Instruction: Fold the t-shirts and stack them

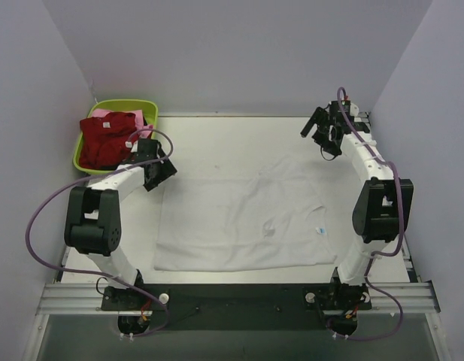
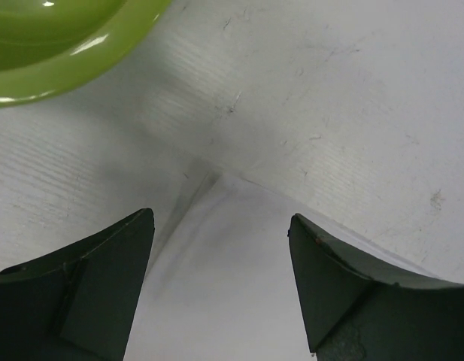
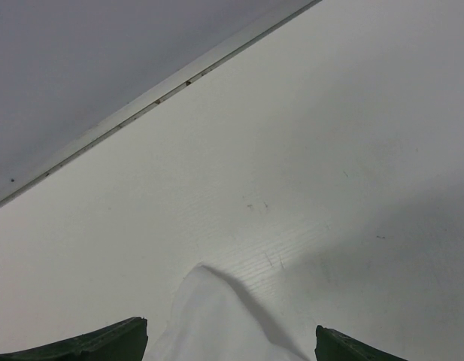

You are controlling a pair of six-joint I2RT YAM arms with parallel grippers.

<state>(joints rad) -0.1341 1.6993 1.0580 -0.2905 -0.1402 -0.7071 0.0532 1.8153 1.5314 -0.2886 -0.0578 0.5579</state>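
White and plain, the large t-shirt [image 1: 239,218] lies spread flat on the bench [image 1: 216,143] between the two arms, its small blue neck label [image 1: 319,230] toward the right arm's side. One far corner of it lies just beneath the left end effector [image 1: 158,171]; in the left wrist view this corner reaches up into the gap between the two dark fingers. Those fingers stand spread apart and pinch nothing. Whether they touch the cloth cannot be told.

A rumpled tip of the same shirt shows low in the right wrist view, between the fingers of the right end effector [image 1: 322,135]. That end effector is also spread wide with nothing in it, and it sits beyond the shirt's far right part.

The dark red t-shirt [image 1: 107,139] lies crumpled just beyond the left end effector and to its left, inside the lime-green basin [image 1: 153,105]. The pink t-shirt [image 1: 104,113] peeks out behind the red one at the basin's far edge. The basin's rim is near the left fingers.
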